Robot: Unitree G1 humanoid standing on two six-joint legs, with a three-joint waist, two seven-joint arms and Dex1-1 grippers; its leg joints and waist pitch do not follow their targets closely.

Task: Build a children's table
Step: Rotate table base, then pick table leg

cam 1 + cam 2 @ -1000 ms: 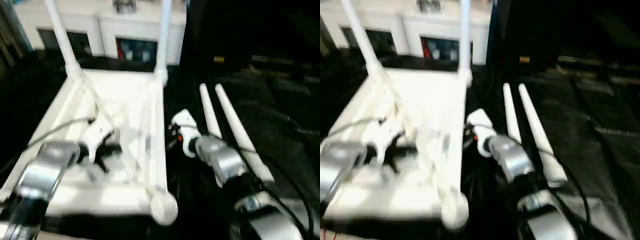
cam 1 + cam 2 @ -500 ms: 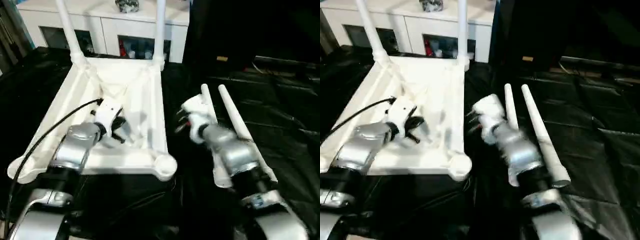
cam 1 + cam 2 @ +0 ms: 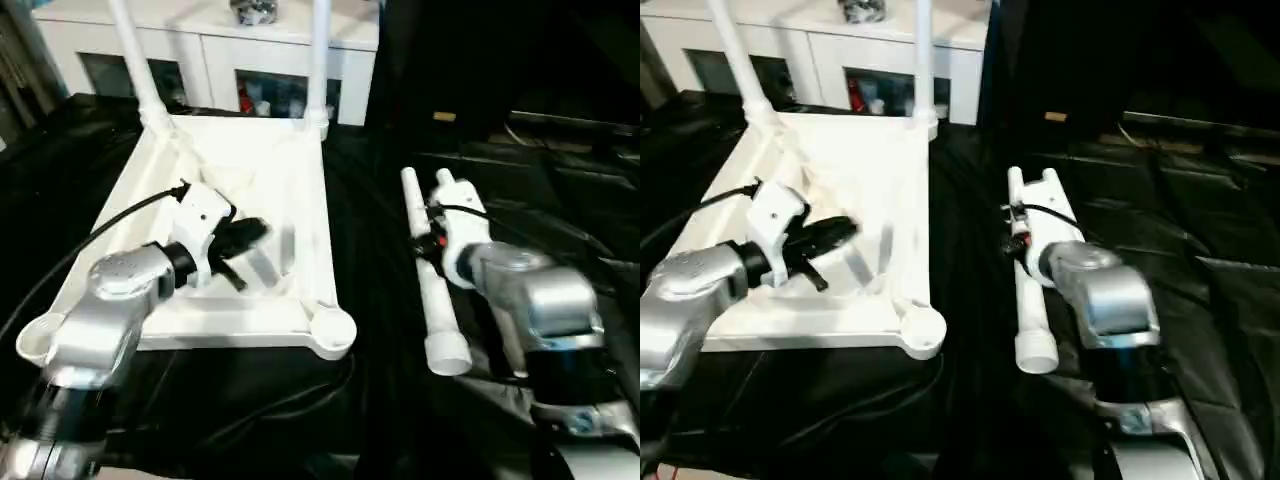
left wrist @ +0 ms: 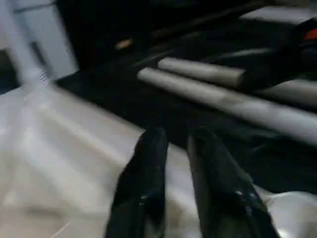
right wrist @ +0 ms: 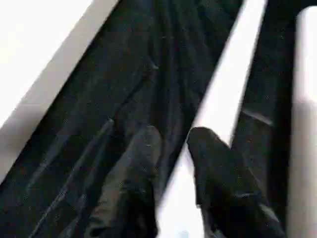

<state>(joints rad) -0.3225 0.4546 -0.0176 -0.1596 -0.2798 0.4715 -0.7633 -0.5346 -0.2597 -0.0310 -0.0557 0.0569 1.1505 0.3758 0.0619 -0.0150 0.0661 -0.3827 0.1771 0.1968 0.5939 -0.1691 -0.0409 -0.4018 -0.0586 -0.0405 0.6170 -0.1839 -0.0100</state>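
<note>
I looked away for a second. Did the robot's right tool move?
Yes. The right tool went from beside the tabletop over to the loose legs on the black sheet.

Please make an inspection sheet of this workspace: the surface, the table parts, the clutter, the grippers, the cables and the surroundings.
Surface: black sheet, wrinkled, covers the work area.
Job's things: tabletop lies underside up; two legs stand in its far corner sockets; the near sockets are empty; loose legs lie side by side on the sheet to its right.
Clutter: nothing seen.
Grippers: left gripper over the tabletop, fingers slightly apart, holding nothing; right gripper above a loose leg, fingers slightly apart, no grip visible.
Cables: black cable runs along the left arm; another on the right wrist.
Surroundings: white glass-door cabinet behind the tabletop.
</note>
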